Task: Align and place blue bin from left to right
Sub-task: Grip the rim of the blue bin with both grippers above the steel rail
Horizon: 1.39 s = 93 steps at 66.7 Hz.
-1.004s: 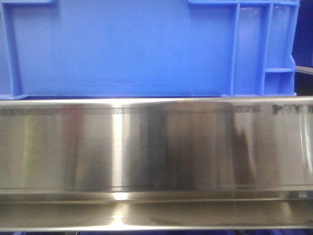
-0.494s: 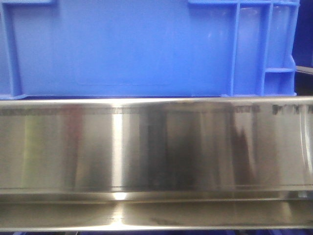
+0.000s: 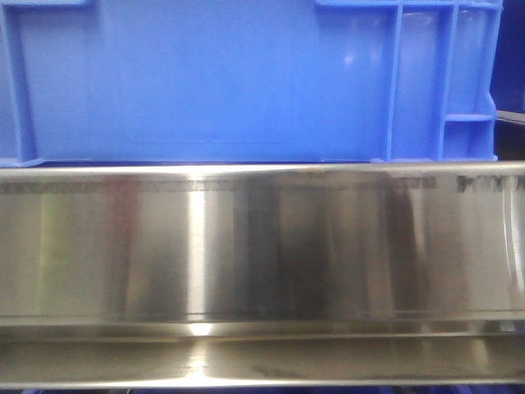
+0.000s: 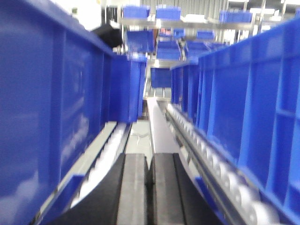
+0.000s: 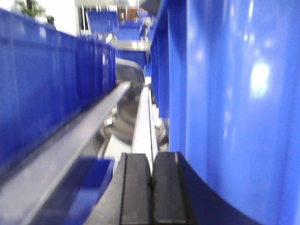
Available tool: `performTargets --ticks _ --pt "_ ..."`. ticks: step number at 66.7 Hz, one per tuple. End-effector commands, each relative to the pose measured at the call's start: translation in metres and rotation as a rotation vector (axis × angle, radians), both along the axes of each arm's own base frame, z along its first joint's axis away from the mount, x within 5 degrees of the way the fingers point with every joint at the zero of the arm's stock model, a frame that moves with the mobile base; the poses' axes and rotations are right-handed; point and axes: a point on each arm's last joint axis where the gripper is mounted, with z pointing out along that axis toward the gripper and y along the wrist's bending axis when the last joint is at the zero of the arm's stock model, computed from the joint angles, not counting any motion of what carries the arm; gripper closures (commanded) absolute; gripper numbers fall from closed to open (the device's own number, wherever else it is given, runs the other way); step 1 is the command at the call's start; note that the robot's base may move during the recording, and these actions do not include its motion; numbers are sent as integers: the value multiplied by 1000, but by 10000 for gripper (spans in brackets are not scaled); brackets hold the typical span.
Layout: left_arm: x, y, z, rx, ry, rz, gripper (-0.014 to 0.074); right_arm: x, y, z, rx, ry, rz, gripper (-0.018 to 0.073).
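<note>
Two narrow lanes, little side room: left claw point(image 4: 147, 187) between bin rows point(image 4: 47, 117), roller track point(image 4: 211, 160) at right; right claw point(image 5: 151, 187) tight beside blue wall point(image 5: 234, 93). On steel shelf point(image 3: 262, 246), blue bin point(image 3: 205, 82) lies long axis left-to-right, ribbed end right. Both claws clenched empty, pointing far down lanes.

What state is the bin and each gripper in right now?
Large bright blue ribbed plastic bin: upright, level, sitting along the top of the stainless steel shelf rail.
Left gripper: jaws shut, nothing between them.
Right gripper: jaws shut, nothing between them.
</note>
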Motion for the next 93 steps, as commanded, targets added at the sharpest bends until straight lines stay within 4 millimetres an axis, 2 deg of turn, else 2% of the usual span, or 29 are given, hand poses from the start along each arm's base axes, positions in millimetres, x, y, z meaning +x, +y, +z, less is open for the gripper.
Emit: performTargets --ticks 1,5,13,26,35,41,50,53,59,68,71,76,82,93 --pt "-2 0 7 -7 -76 -3 707 -2 0 9 -1 -103 0 629" --pt "-2 0 11 -18 -122 -2 707 -3 0 15 34 -129 3 629" --pt "-4 1 19 -39 -176 0 707 -12 2 49 35 -131 12 629" --pt "-19 0 68 -4 -238 -5 707 -42 6 116 28 -182 26 627" --pt "-38 -1 108 49 -231 7 699 -54 8 154 28 -187 34 627" --pt "-49 0 127 48 -207 6 641 -58 10 179 49 -169 51 627" --pt "-53 0 154 47 -202 7 445 -53 15 204 111 -132 127 616" --pt "-53 0 162 47 -199 7 357 -47 17 209 125 -107 155 580" --pt "-46 0 174 42 -173 4 217 -35 20 218 127 -61 197 417" --pt "-30 -1 189 31 -68 -5 111 -17 20 224 81 -11 217 76" --pt "-25 -1 194 31 -22 -6 86 -12 20 223 50 1 226 -9" --pt "-17 -2 205 31 22 -38 41 -1 21 223 -47 17 242 -10" --pt "-9 -6 218 33 33 -113 3 8 24 227 -62 42 307 -10" --pt "9 -21 236 51 145 -311 6 31 39 246 -99 168 478 -10"
